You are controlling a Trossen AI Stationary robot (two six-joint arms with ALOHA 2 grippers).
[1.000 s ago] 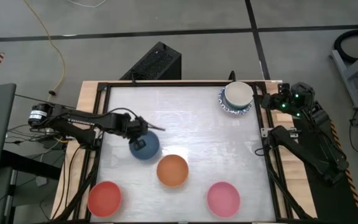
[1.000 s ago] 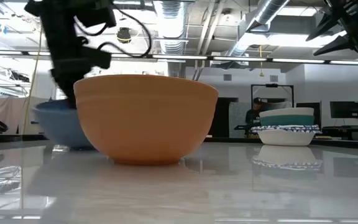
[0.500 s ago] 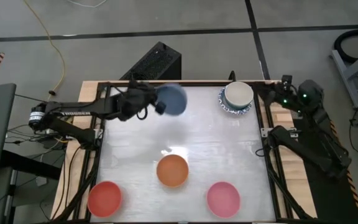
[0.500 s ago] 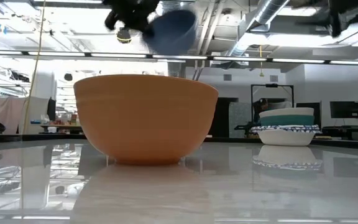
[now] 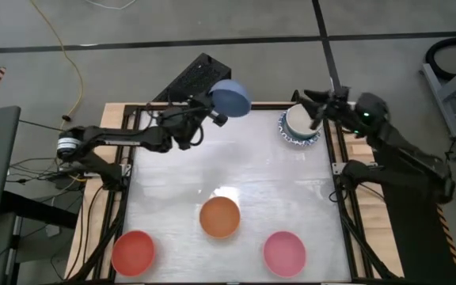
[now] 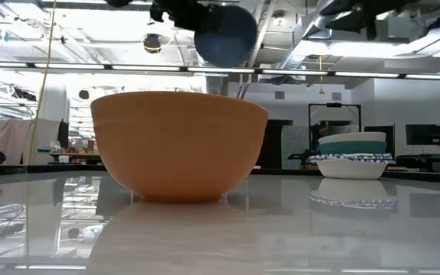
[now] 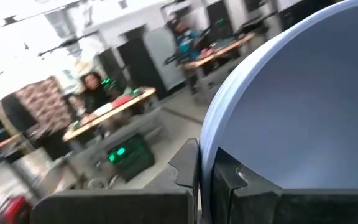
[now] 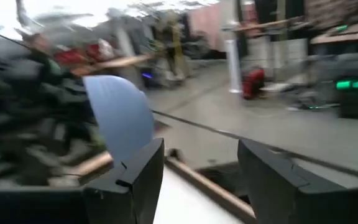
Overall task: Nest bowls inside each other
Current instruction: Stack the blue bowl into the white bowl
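Note:
My left gripper (image 5: 214, 109) is shut on a blue bowl (image 5: 231, 98) and holds it high over the table's far edge, tipped on its side; the low view shows the blue bowl (image 6: 225, 34) up above an orange bowl (image 6: 179, 143). My right gripper (image 5: 312, 104) is open with nothing between its fingers, level, high above a stack (image 5: 302, 123) at the far right: a cream bowl in a teal one on a white bowl with a blue-patterned rim. The orange bowl (image 5: 219, 217), a red one (image 5: 133, 252) and a pink one (image 5: 283, 252) sit upright on the table. My left gripper pinches the blue bowl's wall at its rim (image 7: 207, 163), one finger inside the bowl and one outside. The fingers lie about level and point toward the table's right. The bowl is lifted clear of the table and tipped on its side beyond the fingertips.
A black box (image 5: 195, 79) lies behind the table's far edge under the raised bowl. The white tabletop (image 5: 252, 170) lies bare between the far stack and the near row of bowls. A black frame (image 5: 347, 206) runs along the table's sides.
My left gripper has lifted the blue bowl off the table, carried it up and toward the far edge, and swung from pointing down to about level, so the bowl now lies on its side. My right gripper has moved left to above the stack and rolled.

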